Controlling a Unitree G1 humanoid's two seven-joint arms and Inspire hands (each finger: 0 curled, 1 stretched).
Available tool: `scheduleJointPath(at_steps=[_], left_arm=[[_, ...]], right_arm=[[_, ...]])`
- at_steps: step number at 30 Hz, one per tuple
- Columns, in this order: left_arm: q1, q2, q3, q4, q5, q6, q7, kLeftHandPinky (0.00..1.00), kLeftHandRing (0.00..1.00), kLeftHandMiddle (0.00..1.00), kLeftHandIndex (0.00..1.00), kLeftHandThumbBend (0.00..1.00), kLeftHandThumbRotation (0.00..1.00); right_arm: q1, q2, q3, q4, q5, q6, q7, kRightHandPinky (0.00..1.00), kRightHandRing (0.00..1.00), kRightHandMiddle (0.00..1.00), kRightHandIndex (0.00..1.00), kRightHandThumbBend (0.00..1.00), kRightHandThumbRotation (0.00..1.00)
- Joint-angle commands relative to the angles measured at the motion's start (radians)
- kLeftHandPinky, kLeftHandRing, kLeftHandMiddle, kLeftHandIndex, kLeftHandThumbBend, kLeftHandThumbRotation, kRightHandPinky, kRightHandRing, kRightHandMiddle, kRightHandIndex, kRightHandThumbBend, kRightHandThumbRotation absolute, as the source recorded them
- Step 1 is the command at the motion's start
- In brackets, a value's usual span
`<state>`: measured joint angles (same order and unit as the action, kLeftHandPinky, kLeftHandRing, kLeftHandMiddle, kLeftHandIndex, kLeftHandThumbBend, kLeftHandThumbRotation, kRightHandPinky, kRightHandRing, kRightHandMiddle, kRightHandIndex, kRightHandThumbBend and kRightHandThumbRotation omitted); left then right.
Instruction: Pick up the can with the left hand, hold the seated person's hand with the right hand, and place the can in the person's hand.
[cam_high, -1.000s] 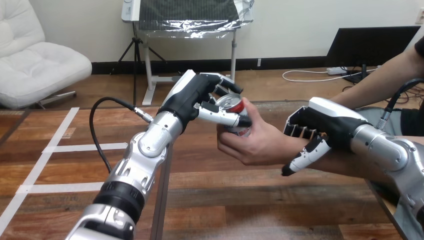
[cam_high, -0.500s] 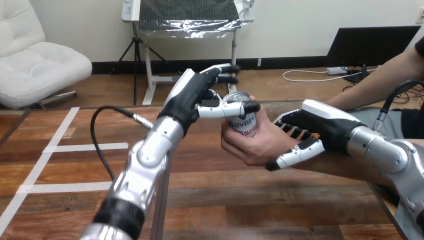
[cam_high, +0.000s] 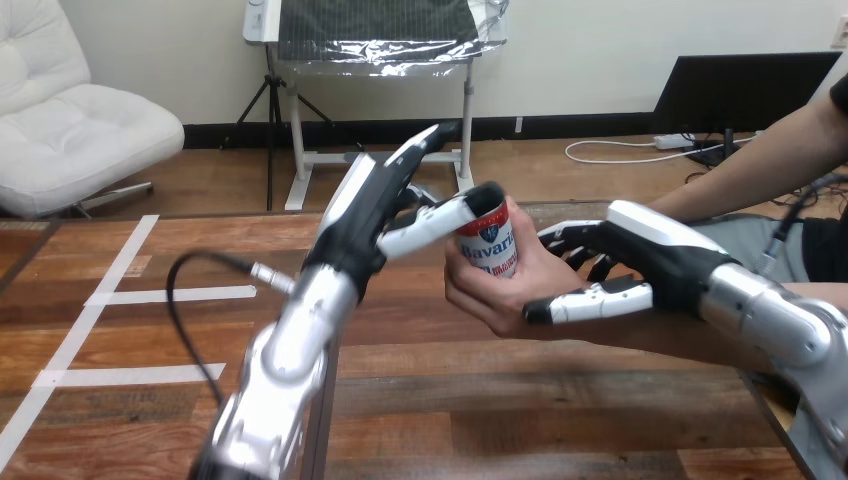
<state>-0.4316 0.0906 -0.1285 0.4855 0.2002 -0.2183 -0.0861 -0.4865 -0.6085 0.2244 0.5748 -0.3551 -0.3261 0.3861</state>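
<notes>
The can (cam_high: 489, 243), silver with a red and blue label, stands upright in the person's hand (cam_high: 500, 295), whose fingers wrap round it above the table's middle. My left hand (cam_high: 385, 205) is just left of the can with its fingers straight and pointing up and away; its thumb reaches to the can's top rim. My right hand (cam_high: 650, 262) comes in from the right. Its fingers arch over the far side of the person's wrist and its thumb lies along the near side, so the wrist sits between them.
The wooden table (cam_high: 520, 400) spreads below both arms. The person's forearm (cam_high: 760, 160) enters from the upper right. A black cable (cam_high: 190, 300) loops off my left forearm on the left.
My left hand has let go of the can, its fingers straightening and lifting. The can now stands upright in the person's hand. My right thumb swung up to lie level along the wrist.
</notes>
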Motion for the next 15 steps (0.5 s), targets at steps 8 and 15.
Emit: scheduleJointPath(at_steps=[8,15], left_arm=[[0.192,-0.011,0.007,-0.296,-0.004,-0.021,0.040,0.86,0.93,0.93,0.91,0.88,1.00],[0.296,-0.021,0.008,-0.394,-0.023,-0.039,0.039,0.85,0.92,0.93,0.90,0.82,1.00]], right_arm=[[0.117,0.029,-0.069,-0.083,0.069,-0.017,-0.055,0.70,0.83,0.86,0.89,1.00,0.86],[0.167,0.049,-0.106,-0.124,0.120,0.005,-0.073,0.73,0.86,0.89,0.91,1.00,0.90]])
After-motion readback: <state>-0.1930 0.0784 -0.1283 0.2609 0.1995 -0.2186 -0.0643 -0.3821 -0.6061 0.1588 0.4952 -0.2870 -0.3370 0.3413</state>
